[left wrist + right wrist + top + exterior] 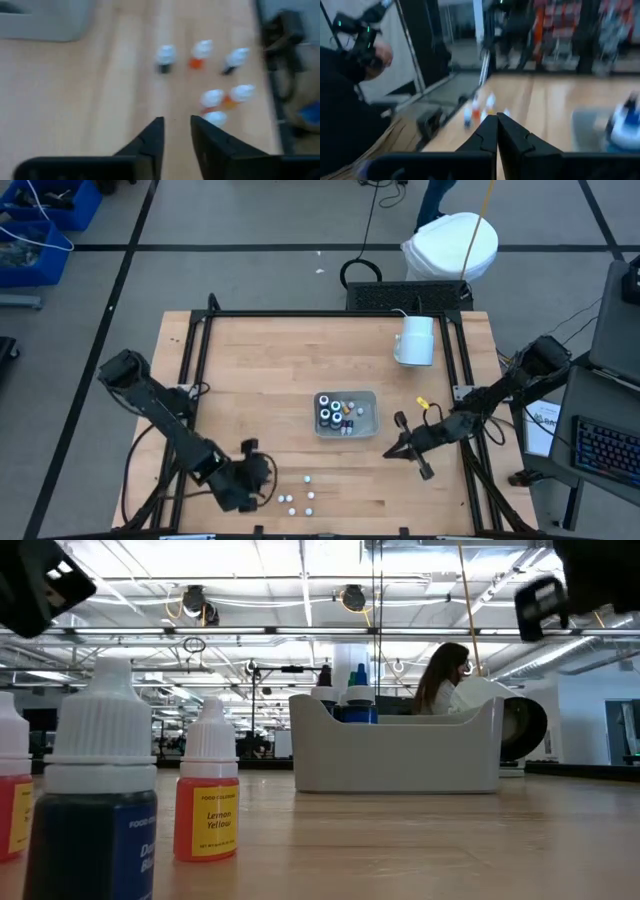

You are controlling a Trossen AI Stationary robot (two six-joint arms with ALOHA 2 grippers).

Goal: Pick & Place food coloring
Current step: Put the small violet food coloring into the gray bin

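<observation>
Left tool (176, 131) faces six dropper bottles (212, 97).

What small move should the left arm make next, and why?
Probably ease the left gripper forward onto the nearest dropper bottle. Its fingers stand slightly apart with nothing between them, six bottles stand loose on the table ahead, and the tray already holds others. The right gripper moves shut beside the tray.

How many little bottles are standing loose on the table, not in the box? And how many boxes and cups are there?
Loose little bottles: 6
Clear tray: 1
White mug: 1
Total: 8
</observation>
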